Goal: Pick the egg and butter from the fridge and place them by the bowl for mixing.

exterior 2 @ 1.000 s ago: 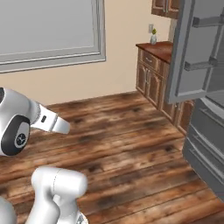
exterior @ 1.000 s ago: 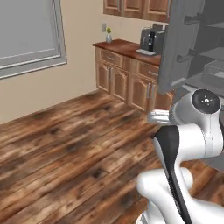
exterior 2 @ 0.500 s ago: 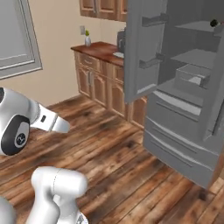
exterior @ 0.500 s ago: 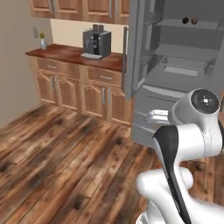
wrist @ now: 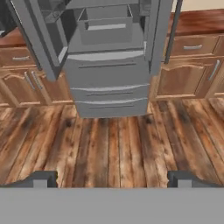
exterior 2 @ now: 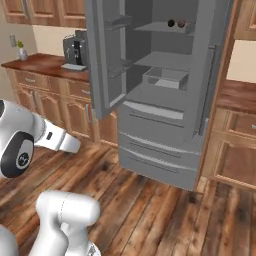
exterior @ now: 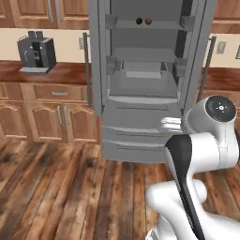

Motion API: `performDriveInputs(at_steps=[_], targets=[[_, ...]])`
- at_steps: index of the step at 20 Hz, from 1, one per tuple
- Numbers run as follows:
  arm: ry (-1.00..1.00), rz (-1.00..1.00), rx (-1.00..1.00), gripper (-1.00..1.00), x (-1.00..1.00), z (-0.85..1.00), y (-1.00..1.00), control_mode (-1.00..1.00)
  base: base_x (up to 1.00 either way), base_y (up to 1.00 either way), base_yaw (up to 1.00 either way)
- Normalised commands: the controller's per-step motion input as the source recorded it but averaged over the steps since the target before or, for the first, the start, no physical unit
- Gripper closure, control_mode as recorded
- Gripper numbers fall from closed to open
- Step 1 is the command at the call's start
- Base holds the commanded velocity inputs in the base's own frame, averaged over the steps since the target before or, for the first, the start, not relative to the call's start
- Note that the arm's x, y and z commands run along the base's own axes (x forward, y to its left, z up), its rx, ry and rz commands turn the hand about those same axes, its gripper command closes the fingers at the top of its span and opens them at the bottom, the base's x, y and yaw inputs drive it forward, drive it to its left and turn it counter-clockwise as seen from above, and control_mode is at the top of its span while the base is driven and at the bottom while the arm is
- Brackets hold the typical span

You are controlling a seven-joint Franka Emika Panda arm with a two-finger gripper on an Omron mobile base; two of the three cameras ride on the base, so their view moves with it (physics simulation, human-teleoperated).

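Fridge: the tall grey fridge (exterior: 140,89) is seen with both upper doors swung wide, standing between wooden cabinet runs; its grey drawers are shut at the bottom, above the plank floor (exterior: 70,187).
Fridge doors: each open door carries a long vertical bar handle; the one on the left door (exterior: 86,63) is seen edge-on in the left base view.
Egg: the small reddish-brown egg (exterior: 148,21) is set on the top shelf of the fridge, near the back, near the middle of the shelf's width; it is also seen in the right base view (exterior 2: 181,23).
Dark ball: a dark olive-black ball (exterior: 138,21) is placed just beside the egg, on its left, on the same shelf.
Butter: it cannot be made out in these views.
Bin: a shallow grey bin (exterior 2: 165,78) is seen on the lower shelf, around that shelf's middle; its contents cannot be told.
Gripper: the gripper (wrist: 111,178) is held low before the fridge, well apart from it, above the floor; the two dark fingertips (wrist: 43,178) are spread wide apart with nothing between them.
Arm: the white arm (exterior: 206,140) is folded in front of the fridge's lower right corner.
Counter, left: a dark coffee machine (exterior: 36,52) is stood on the wooden counter (exterior: 56,72) left of the fridge; a small plant (exterior 2: 21,50) is seen at that counter's far end.
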Motion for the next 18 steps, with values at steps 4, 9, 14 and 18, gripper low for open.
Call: performDriveInputs(at_steps=[4,9,14,18], targets=[[0.0,0.0,0.0,-1.0,0.0,0.0,0.0,1.0,0.94,0.39,-0.48],[0.0,0.0,0.0,-1.0,0.0,0.0,0.0,1.0,1.0,0.21,-0.36],[0.0,0.0,0.0,-1.0,0.0,0.0,0.0,1.0,1.0,0.17,-0.34],[0.0,0.0,0.0,-1.0,0.0,0.0,0.0,1.0,1.0,0.94,-0.11]])
